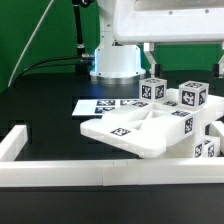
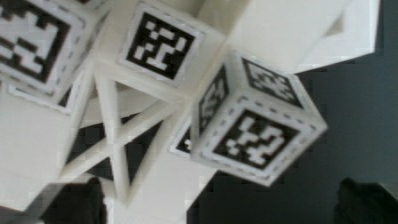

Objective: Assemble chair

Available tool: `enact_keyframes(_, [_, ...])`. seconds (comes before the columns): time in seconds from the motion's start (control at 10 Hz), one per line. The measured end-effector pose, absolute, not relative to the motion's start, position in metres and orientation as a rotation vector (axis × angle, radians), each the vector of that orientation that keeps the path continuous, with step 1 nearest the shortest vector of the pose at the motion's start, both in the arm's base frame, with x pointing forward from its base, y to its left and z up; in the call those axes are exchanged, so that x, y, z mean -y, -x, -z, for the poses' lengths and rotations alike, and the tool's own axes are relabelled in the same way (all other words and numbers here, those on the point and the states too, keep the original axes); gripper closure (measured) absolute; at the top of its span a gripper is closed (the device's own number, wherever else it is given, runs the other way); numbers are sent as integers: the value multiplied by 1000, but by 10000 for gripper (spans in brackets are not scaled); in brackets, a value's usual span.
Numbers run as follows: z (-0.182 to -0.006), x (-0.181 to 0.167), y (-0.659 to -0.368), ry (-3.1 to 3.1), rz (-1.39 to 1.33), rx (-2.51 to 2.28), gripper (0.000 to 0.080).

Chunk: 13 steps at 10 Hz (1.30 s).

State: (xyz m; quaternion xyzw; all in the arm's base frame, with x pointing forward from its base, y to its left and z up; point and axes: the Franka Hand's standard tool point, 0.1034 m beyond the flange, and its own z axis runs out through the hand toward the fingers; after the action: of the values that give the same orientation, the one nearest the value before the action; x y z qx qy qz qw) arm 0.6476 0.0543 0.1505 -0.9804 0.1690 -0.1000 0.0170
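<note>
The white chair parts [image 1: 150, 125] lie in a pile on the black table at the exterior view's right. The pile holds a flat barred frame [image 1: 135, 128] and small tagged blocks [image 1: 192, 96]. My gripper [image 1: 182, 52] hangs just above the pile. In the wrist view a barred frame [image 2: 125, 130] and a tagged block [image 2: 249, 125] fill the picture close under the hand. My gripper [image 2: 214, 208] is open. Its dark fingertips [image 2: 71, 196] show far apart at the edge, and one stands beside the frame's white edge. Nothing is held.
The marker board [image 1: 100, 105] lies flat behind the pile. A long low white border rail [image 1: 60, 172] runs along the front and turns up the exterior view's left. The robot's base [image 1: 115, 62] stands at the back, with cables beside it.
</note>
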Motion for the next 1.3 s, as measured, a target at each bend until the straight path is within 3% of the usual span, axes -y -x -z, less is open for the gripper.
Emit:
enact_keyframes(0.2, [-159,-63,-657,3029,255,-539,150])
enact_keyframes(0.7, [-152,-70,-655,3030,244,-588,150])
enact_keyframes(1.3, [-131,-66,-643,2952,77,-950,150])
